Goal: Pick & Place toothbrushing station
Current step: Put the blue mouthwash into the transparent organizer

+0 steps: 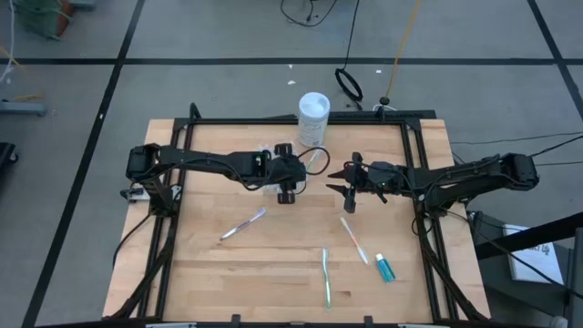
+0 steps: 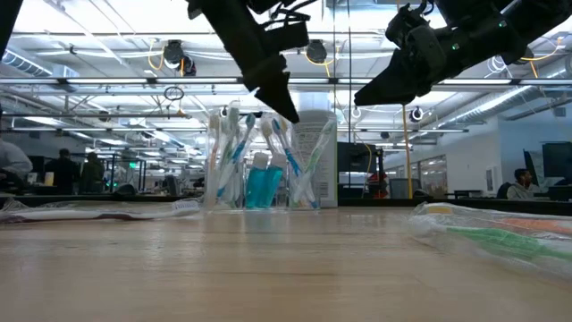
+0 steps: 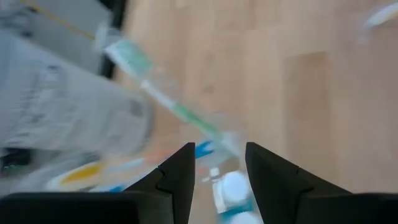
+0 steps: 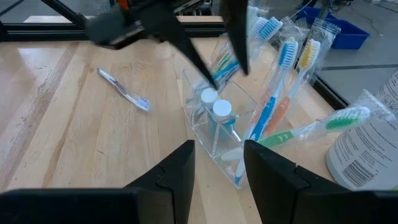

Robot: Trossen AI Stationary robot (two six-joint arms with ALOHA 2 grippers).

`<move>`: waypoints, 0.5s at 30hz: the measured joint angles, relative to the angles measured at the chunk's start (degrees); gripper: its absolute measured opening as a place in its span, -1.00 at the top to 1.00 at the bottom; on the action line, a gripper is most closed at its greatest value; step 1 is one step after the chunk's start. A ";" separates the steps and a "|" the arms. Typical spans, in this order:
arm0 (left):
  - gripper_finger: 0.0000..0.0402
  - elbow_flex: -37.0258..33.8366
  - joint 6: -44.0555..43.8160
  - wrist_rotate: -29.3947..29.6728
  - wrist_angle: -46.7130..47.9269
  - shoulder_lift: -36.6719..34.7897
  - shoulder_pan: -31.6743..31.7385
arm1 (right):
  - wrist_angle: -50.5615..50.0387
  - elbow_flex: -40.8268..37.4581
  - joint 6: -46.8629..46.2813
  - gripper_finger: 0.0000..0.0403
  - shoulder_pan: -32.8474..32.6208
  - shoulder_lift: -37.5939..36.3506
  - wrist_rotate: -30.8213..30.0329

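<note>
At the front of the desk [image 1: 219,282], nearest the low camera, three wrapped toothbrushes are still loose: a green one [image 1: 326,276] near the front edge, a pink-tipped one [image 1: 353,240] just beyond it to the right, and a pale one [image 1: 242,224] to the left, with a blue toothpaste tube [image 1: 385,268] lying flat beside the pink one. Farther back stands the clear cup [image 4: 219,134], already holding two toothpaste tubes and a fan of brushes. The left hand [image 1: 284,195] hangs directly over it, fingers apart and empty. The right hand [image 1: 342,194] hovers just beside the cup, fingers also parted, nothing between them. Behind the cup, at the far edge, stands a white container [image 1: 313,118]. Judging by this, filling is partly done and another pick comes next; that calls for one hand to descend low over a loose brush, straddling its thin wrapper squarely.
</note>
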State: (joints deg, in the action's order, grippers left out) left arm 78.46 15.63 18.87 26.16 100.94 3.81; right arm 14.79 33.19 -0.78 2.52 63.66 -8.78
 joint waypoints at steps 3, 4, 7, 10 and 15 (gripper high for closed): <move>0.27 0.00 -1.16 -3.79 -2.28 0.89 0.00 | -0.02 0.00 0.00 0.36 0.00 0.00 -0.02; 0.27 -0.01 -1.18 -3.94 -2.29 1.08 0.00 | 0.00 0.00 0.00 0.36 0.00 0.00 -0.04; 0.27 0.00 -0.79 -3.86 -3.20 2.38 0.04 | 0.02 0.00 -0.01 0.36 0.00 0.00 -0.04; 0.27 -0.13 0.31 -3.82 -1.54 3.65 0.26 | 0.06 0.00 0.00 0.36 0.02 0.00 -0.06; 0.27 -0.12 2.27 -1.14 -0.67 4.73 0.26 | 0.41 0.02 0.04 0.36 0.00 0.01 -0.04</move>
State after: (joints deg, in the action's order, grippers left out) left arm 78.33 17.90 17.73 25.49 105.68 4.08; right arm 15.19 33.21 -0.74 2.52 63.67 -8.82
